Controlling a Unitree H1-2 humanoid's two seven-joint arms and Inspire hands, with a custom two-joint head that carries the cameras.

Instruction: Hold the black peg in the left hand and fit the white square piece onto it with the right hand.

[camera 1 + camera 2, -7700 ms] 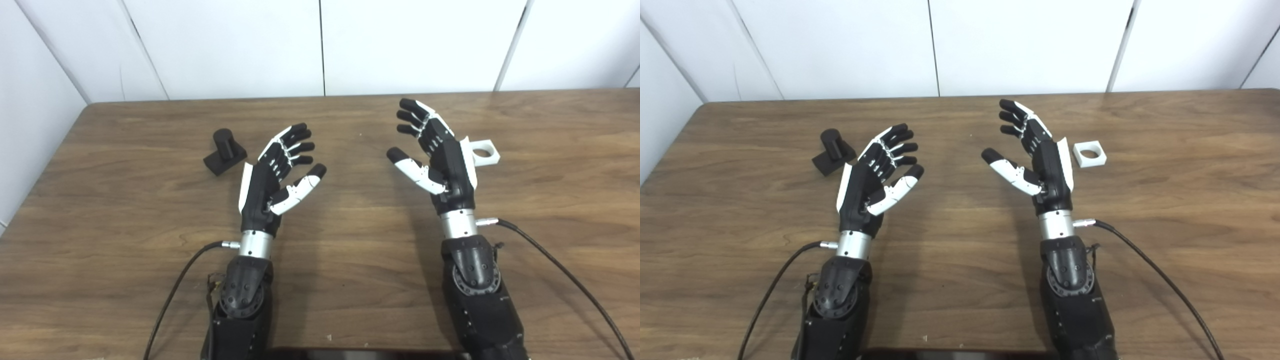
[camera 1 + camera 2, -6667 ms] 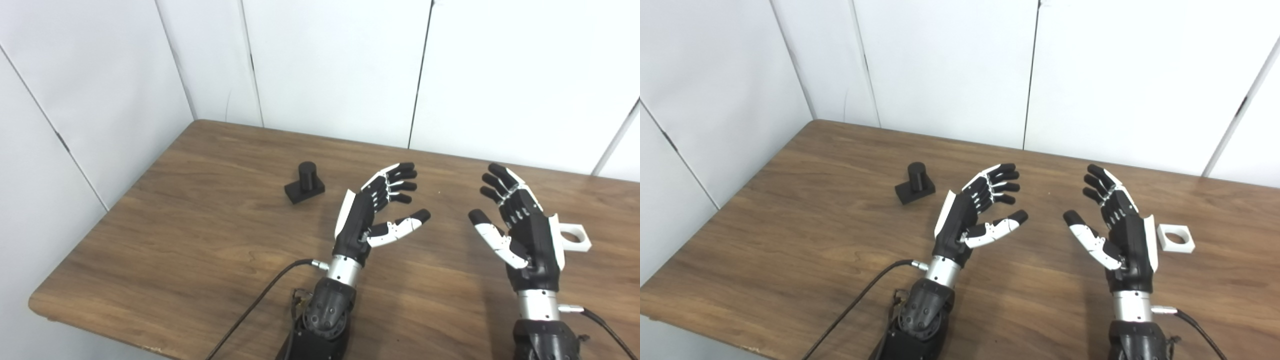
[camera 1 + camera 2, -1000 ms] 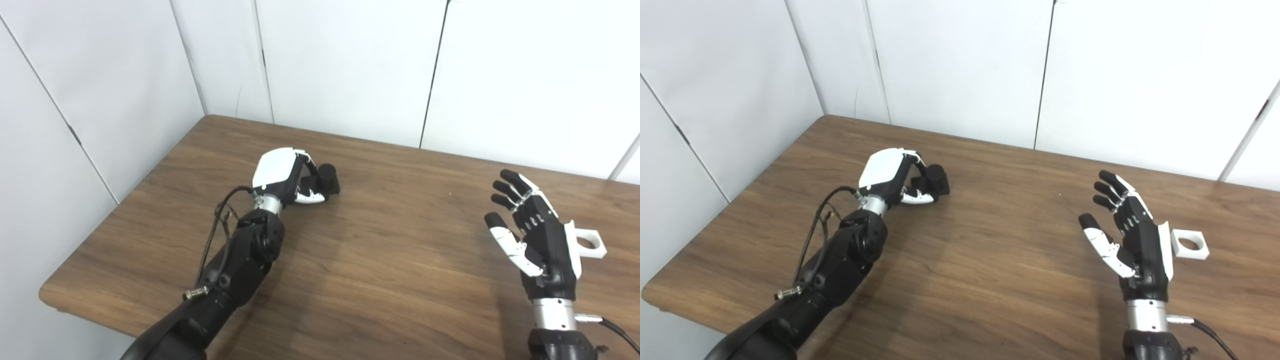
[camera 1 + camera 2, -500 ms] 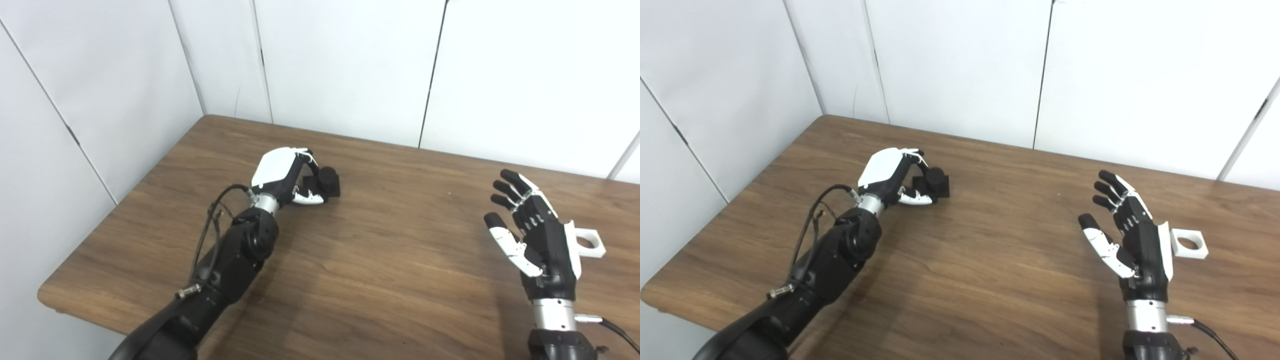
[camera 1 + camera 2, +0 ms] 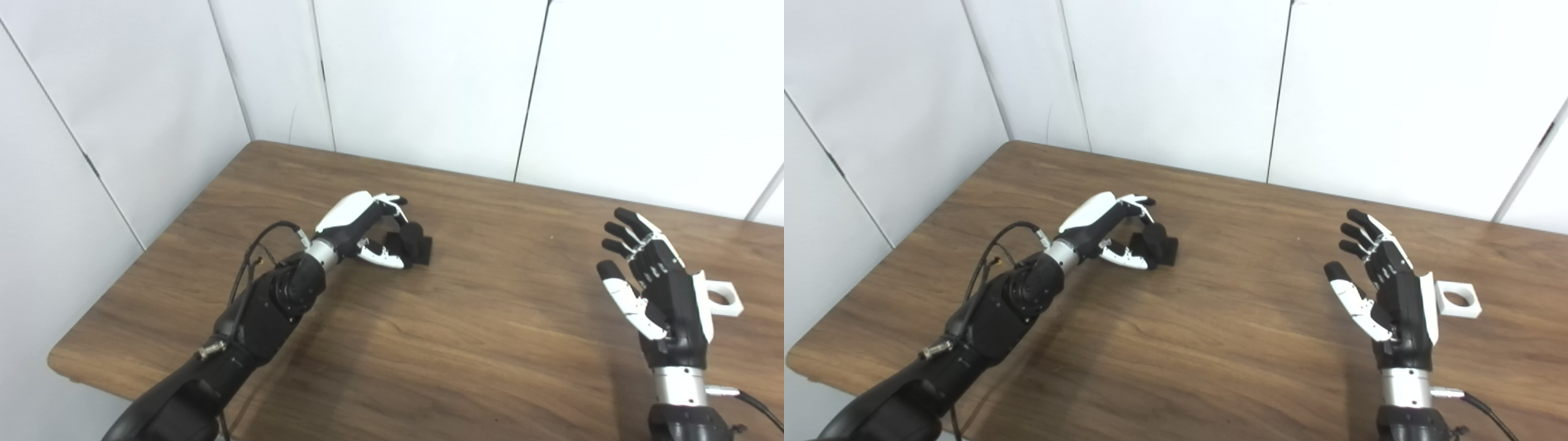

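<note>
The black peg (image 5: 411,243), a matte cylinder on a square base, sits tilted on the left half of the wood-grain table (image 5: 465,331), its cylinder leaning toward the left hand (image 5: 361,228), whose fingers and thumb are closed around it. The right hand (image 5: 1387,300) hovers empty with fingers spread, just beside the white square piece (image 5: 1458,299), which lies flat with its round hole facing up
</note>
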